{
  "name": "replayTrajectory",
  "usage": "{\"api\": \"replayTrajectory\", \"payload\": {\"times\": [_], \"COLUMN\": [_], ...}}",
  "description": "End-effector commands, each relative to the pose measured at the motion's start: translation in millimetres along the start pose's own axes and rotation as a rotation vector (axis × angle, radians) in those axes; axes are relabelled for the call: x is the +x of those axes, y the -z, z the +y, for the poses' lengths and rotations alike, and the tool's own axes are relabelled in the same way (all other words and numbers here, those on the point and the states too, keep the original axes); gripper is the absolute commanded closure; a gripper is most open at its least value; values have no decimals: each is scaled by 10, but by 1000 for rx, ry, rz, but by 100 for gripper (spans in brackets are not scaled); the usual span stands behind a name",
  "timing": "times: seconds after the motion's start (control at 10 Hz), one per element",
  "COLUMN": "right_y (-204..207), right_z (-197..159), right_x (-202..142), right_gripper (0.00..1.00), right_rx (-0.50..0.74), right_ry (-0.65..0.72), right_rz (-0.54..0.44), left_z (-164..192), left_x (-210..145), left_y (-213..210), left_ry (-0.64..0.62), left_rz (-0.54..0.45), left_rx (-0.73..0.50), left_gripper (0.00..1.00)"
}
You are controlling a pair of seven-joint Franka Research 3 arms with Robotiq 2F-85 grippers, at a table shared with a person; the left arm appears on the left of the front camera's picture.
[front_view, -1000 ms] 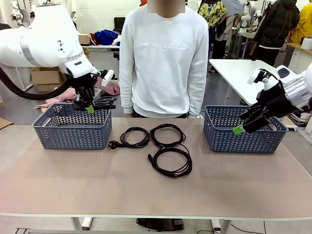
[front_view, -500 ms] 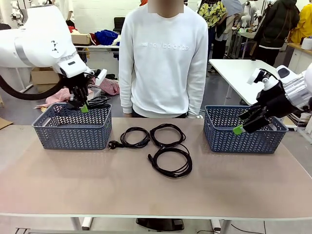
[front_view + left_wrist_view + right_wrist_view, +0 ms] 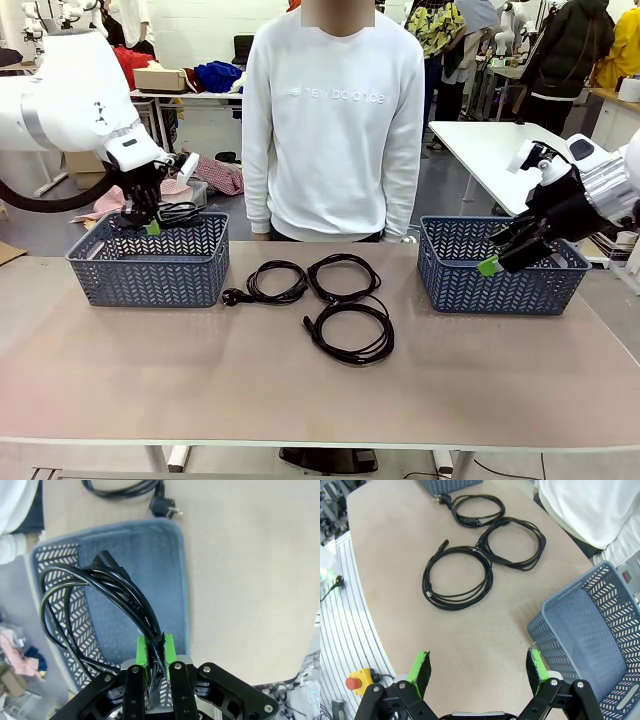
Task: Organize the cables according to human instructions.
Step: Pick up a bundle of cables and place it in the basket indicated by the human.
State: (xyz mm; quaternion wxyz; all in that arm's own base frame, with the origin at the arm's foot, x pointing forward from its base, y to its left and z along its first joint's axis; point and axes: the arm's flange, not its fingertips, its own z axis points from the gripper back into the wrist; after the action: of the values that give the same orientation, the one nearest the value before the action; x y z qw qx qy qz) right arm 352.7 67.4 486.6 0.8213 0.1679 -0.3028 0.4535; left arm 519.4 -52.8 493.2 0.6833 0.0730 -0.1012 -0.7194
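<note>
The left claw (image 3: pixel 150 226), pointing down, clenches one coiled cable (image 3: pixel 100 590) over the left basket (image 3: pixel 150 270); the pinched strand is visible between its pads (image 3: pixel 141 652). Three cables (image 3: pixel 345 335) lie on the desk (image 3: pixel 300 400). The right claw (image 3: pixel 497 258), splayed and empty, hangs tilted just beside the right basket (image 3: pixel 520 295).

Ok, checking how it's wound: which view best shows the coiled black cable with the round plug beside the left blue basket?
Right wrist view: looks down on the coiled black cable, whole loop and plug visible. Front view shows it foreshortened. Left wrist view catches its plug and part of the loop at the top edge.
</note>
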Motion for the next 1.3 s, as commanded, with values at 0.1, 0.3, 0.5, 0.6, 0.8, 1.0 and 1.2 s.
{"api": "replayTrajectory", "payload": {"times": [0.1,0.3,0.5,0.6,0.8,1.0,1.2], "right_y": [6,6,6,6,6,6,6], "right_z": [-41,-41,-41,-41,-41,-41,-41], "right_x": [-10,-10,-10,-10,-10,-10,-10], "right_gripper": [0,0,0,0,0,0,0], "right_rx": [16,16,16,16,16,16,16], "right_ry": [-22,-22,-22,-22,-22,-22,-22], "right_rz": [-18,-18,-18,-18,-18,-18,-18], "left_z": [78,140,194,194,202,195,201], "left_x": [-105,-153,-186,-188,-218,-237,-241], "left_y": [165,309,401,433,496,520,463], "left_ry": [-23,-35,-50,-51,-52,-50,-50], "left_rz": [33,35,34,40,50,47,35], "left_rx": [29,25,28,20,10,-2,-13], "left_gripper": [84,84,84,84,84,65,60]}}
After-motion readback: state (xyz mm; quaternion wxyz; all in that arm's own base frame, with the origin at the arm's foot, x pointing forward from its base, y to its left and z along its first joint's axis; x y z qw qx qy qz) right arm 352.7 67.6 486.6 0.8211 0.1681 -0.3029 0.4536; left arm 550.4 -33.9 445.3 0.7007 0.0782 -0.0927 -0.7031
